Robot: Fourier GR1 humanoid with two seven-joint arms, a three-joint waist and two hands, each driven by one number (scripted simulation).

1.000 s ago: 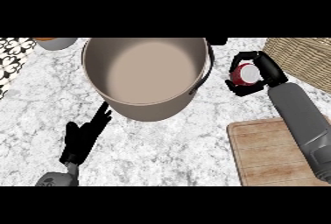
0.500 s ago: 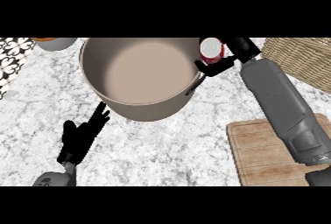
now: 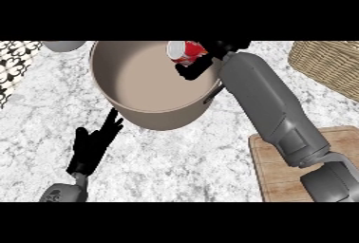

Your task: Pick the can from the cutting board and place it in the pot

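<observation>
A red can (image 3: pixel 186 51) with a pale lid hangs tilted over the far right rim of the big grey pot (image 3: pixel 133 111). My right hand (image 3: pixel 210 59) is shut on the can, its fingers curled round the can's side, with the grey forearm stretching up from the lower right. The wooden cutting board (image 3: pixel 277 178) lies at the lower right with nothing on the part I can see; the arm hides some of it. My left hand (image 3: pixel 95 142) rests open on the counter just in front of the pot, fingers pointing up toward it.
A wicker basket (image 3: pixel 329 66) stands at the far right. A patterned cloth (image 3: pixel 14 61) lies at the far left edge, and a grey bowl-like object (image 3: pixel 63 45) shows at the top left behind the pot.
My right hand has carried the can leftward, from beside the pot's right handle to above the pot's far right rim. The left hand has stayed in place.
</observation>
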